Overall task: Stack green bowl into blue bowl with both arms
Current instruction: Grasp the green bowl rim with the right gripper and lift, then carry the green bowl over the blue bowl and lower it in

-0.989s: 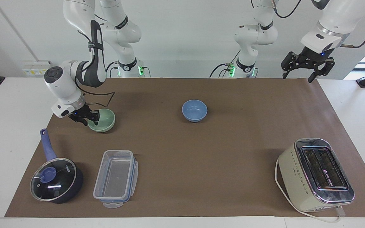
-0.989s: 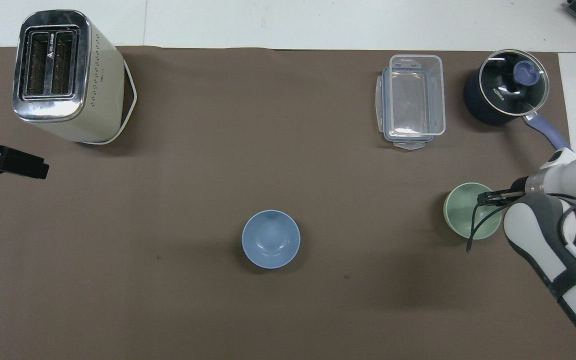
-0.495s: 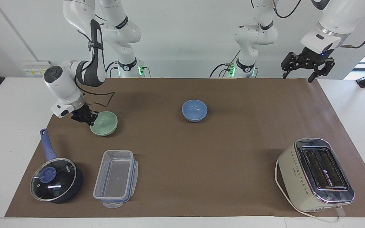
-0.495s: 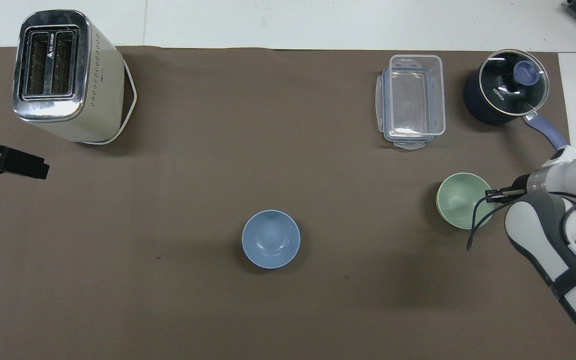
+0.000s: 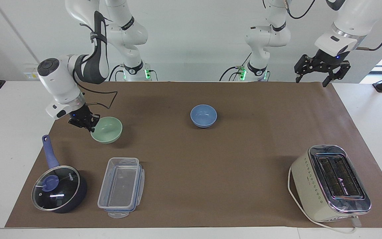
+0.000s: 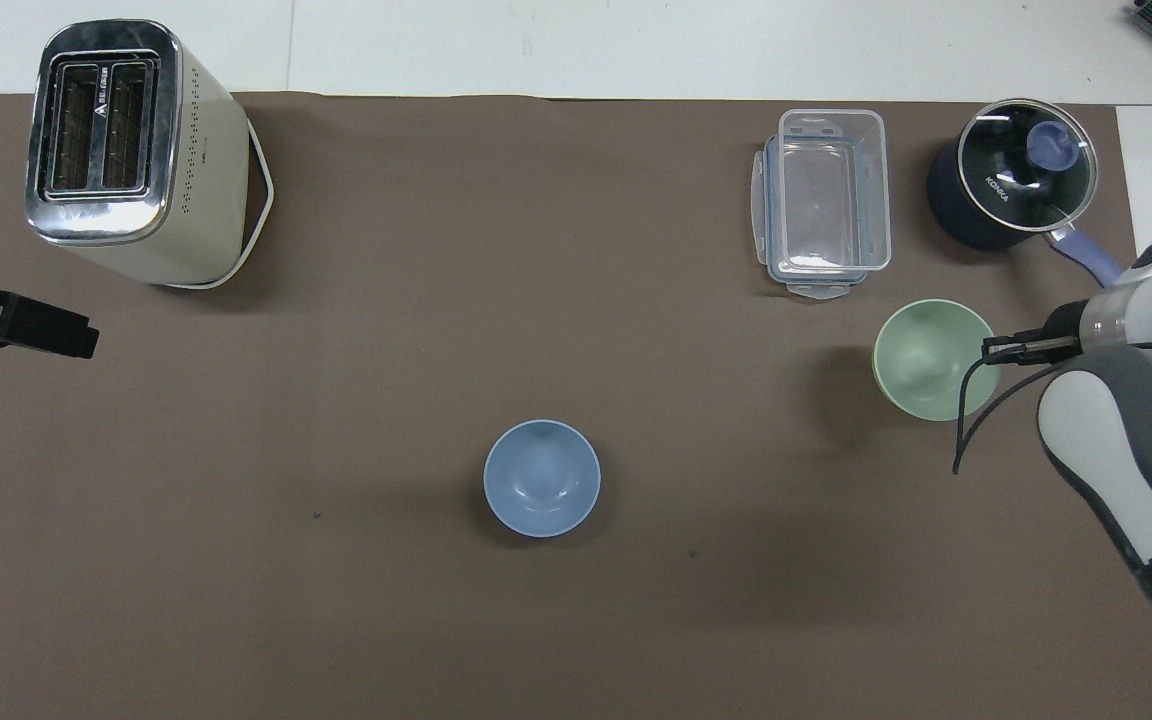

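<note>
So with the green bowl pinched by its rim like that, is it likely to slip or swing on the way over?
The right gripper is shut on one edge of the green bowl, so the bowl hangs off to one side and may tilt. Its smooth matte wall looks rigid, probably light. A thin rim pinch could slip if moved fast.

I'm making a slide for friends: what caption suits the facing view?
Right gripper lifts the green bowl by its rim, the blue bowl waits mid-table, left gripper open, idle.
</note>
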`<state>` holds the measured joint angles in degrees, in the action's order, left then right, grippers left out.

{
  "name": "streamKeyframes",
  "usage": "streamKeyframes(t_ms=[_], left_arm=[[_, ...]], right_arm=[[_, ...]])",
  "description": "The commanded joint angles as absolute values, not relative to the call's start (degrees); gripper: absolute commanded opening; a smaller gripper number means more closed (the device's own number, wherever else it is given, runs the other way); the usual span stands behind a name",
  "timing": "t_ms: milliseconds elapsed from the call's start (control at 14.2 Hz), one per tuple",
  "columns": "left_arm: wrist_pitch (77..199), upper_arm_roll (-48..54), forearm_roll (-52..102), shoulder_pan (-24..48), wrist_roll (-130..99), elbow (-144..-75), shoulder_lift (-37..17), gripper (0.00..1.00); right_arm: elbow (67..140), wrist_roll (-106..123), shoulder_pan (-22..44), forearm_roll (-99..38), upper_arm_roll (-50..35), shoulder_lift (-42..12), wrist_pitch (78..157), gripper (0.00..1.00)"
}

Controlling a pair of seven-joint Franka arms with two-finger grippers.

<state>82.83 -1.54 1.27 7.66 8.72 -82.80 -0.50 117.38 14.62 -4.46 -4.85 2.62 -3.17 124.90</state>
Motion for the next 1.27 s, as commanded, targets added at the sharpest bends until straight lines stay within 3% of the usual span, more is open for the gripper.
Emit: streamKeyframes(t_ms=[0, 353, 777, 1201], left_arm=[[83.58, -1.05, 0.88, 6.86, 9.05, -84.37, 0.79, 1.00], [83.58, -1.05, 0.88, 6.86, 8.96, -84.37, 0.70, 1.00], [83.67, -1.05, 0.88, 6.86, 9.05, -84.37, 0.70, 1.00], [83.67, -1.05, 0.88, 6.86, 9.14, -84.37, 0.70, 1.00]], right_arm=[[114.62, 14.42, -4.04, -7.91, 0.27, -1.06, 121.56, 0.00], [112.67, -2.25, -1.69, -7.38, -8.78, -0.62, 120.14, 0.00], [112.59, -24.23, 14.04, -5.98, -8.79, -1.93, 121.55, 0.00], [112.67, -36.73, 24.68, -5.71, -8.79, -5.17, 124.97, 0.00]])
